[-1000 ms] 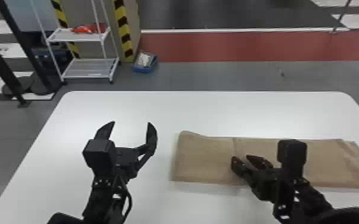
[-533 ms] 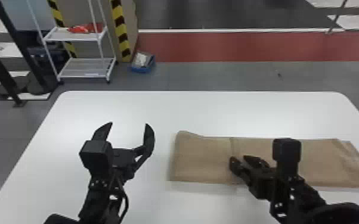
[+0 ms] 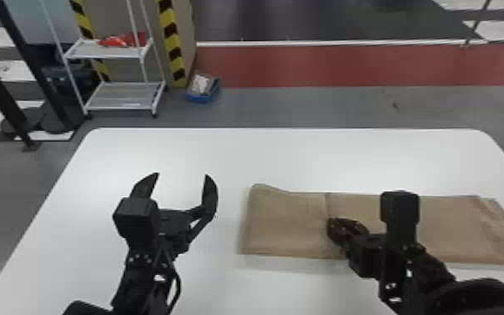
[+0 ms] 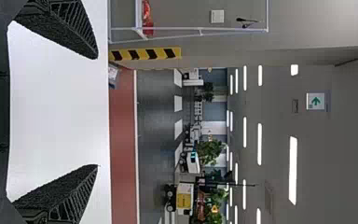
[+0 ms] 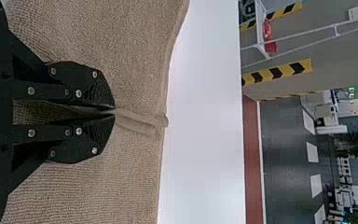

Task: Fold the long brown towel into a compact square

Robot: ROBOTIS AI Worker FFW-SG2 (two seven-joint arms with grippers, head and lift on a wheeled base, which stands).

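Observation:
The long brown towel (image 3: 289, 226) lies flat on the right half of the white table, with a crosswise ridge left of its middle. My right gripper (image 3: 331, 228) is over that ridge; in the right wrist view the right gripper (image 5: 113, 112) is shut on a raised fold of the towel (image 5: 135, 186), its fingertips together. To the left of the towel, apart from it, my left gripper (image 3: 182, 178) stands open above bare table. Seen in the left wrist view, the left gripper (image 4: 97, 112) has its fingers wide apart with nothing between them.
The white table (image 3: 305, 155) extends beyond the towel on its far side and to the left. Past the table's far edge stand a white shelf cart (image 3: 121, 94) and a blue box (image 3: 203, 88) on the floor.
The head view has shifted slightly. Both arms hold nearly the same place over the table, and the right gripper's fingers have drawn closer together at the towel's ridge.

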